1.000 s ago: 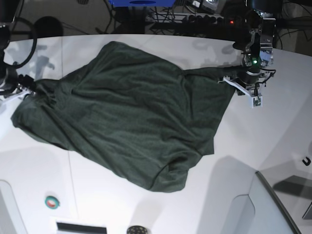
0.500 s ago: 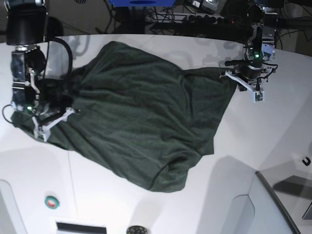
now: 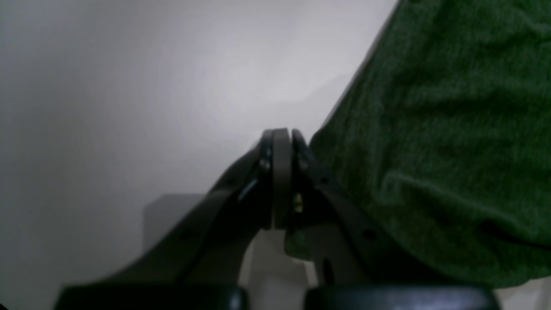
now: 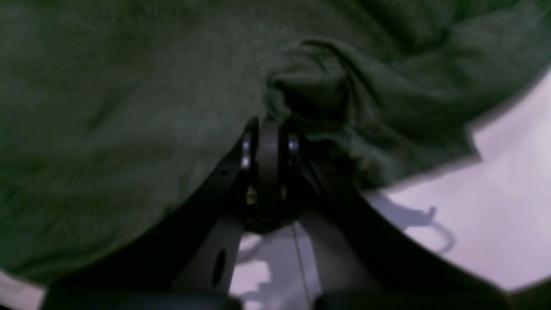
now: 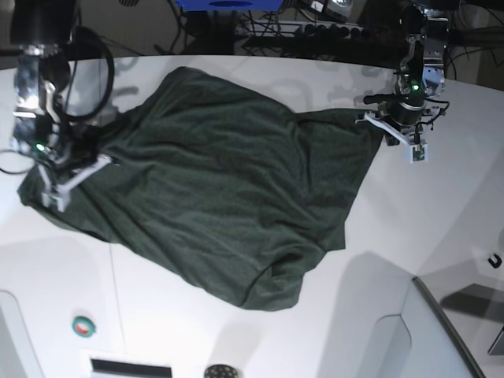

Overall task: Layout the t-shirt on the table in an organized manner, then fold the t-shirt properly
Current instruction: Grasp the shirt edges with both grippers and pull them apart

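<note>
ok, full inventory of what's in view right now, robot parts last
t-shirt: one, dark green, spread wrinkled across the middle of the table
table: one, white, under everything, thin dark seam near the front left
round button: one, teal with a red centre, front left of the table
small round grille: one, dark, at the front edge
cables and power strip: dark tangle behind the table, count unclear
left end effector: one, dark with white fittings, shut at the shirt's right corner
right end effector: one, dark with white fittings, shut on bunched fabric at the shirt's left edge
</note>
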`<state>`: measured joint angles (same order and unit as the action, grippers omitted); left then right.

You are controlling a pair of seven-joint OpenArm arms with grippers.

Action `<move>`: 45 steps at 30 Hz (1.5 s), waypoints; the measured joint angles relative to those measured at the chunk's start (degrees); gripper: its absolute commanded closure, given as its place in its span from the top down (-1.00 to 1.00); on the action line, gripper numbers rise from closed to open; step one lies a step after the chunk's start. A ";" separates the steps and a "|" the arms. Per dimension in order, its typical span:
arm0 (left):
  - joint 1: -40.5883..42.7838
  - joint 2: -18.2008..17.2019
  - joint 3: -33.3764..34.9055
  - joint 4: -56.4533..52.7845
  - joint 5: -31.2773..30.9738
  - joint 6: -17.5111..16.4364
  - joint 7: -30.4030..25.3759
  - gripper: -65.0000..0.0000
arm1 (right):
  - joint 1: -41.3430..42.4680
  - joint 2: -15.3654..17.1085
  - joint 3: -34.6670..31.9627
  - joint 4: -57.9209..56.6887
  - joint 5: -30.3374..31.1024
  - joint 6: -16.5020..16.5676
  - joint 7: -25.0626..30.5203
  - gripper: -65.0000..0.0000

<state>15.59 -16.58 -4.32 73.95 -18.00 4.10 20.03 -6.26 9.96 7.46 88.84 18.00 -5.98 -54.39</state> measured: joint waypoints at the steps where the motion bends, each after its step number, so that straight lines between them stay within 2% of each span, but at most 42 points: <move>1: 0.11 -0.04 0.00 0.02 0.00 -0.02 -0.15 -1.00 | -1.62 -0.02 2.23 2.89 -0.20 0.00 -1.64 -1.00; 4: 0.50 -0.04 -0.09 0.07 0.00 0.00 -0.57 -1.00 | -5.68 0.48 8.28 9.18 -0.46 0.00 -2.84 -1.00; 7: 0.61 -0.09 -0.09 0.07 -0.02 -0.02 -0.70 -1.00 | -7.48 0.48 12.11 9.68 -0.35 -0.02 -2.71 -1.00; 10: 1.46 -0.09 -0.11 0.24 0.00 0.00 -1.42 -1.00 | -7.61 0.46 13.00 4.63 -0.31 0.04 -2.38 -1.00; 12: 1.75 0.02 -0.11 0.31 0.00 0.00 -1.73 -1.00 | -6.95 0.09 13.20 -0.15 -0.59 1.68 -2.19 -0.98; 14: 2.03 0.04 -0.11 0.33 0.00 0.02 -1.97 -1.00 | -5.90 -0.37 13.31 -4.48 -0.15 4.92 -1.27 -0.79; 16: 2.86 0.07 -0.13 1.60 -0.04 0.11 -1.16 -1.00 | -4.92 -0.92 13.31 -7.15 -0.44 6.29 -1.22 -0.45; 18: 5.09 0.07 -0.11 5.25 0.07 0.52 1.90 -1.00 | -5.53 -1.03 13.25 -6.19 -0.37 7.61 -1.03 -0.18; 22: 11.02 0.61 0.44 14.25 -0.50 0.02 7.45 -1.00 | -10.93 -0.81 13.33 2.86 -0.59 7.58 0.79 -0.14; 27: 11.23 2.25 0.33 21.11 -0.76 -0.17 6.47 -1.00 | -13.64 -1.01 14.12 9.53 -0.15 7.56 1.79 -0.14; 29: 10.93 3.13 0.17 21.14 -4.11 0.24 6.38 -1.00 | -13.77 -3.08 17.31 9.55 -0.46 7.56 2.80 -0.14; 30: 11.43 3.15 0.35 21.09 -7.02 0.00 6.49 -0.89 | -13.97 -3.78 18.82 9.49 -0.26 7.58 3.30 -0.14; 33: 12.31 3.21 0.52 21.07 -13.35 0.09 7.32 0.02 | -14.25 -3.48 20.41 9.42 -0.63 7.67 3.89 -0.13; 34: 12.20 3.04 0.50 20.92 -13.64 0.20 7.10 0.35 | -14.25 -3.32 20.44 9.42 -0.61 7.67 3.98 -0.13; 36: 11.67 2.95 0.33 20.61 -14.01 0.17 6.54 0.86 | -14.21 -3.39 20.46 9.42 -0.42 7.72 4.07 -0.14; 37: 11.37 3.02 0.35 20.15 -13.92 0.00 6.34 1.00 | -14.25 -3.43 20.50 9.42 -0.46 8.68 4.07 -0.14; 40: 11.34 3.56 -0.35 18.82 -14.21 0.00 6.64 1.00 | -14.36 -3.52 20.79 9.42 -0.48 13.49 4.04 -0.14; 45: 11.58 6.69 -7.67 16.85 -14.05 -0.07 6.36 1.00 | -14.27 -3.54 20.83 9.42 -0.48 13.64 4.07 -0.14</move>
<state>27.18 -9.89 -11.99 90.80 -32.05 4.03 26.39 -20.53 6.42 28.29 98.26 17.52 7.66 -50.33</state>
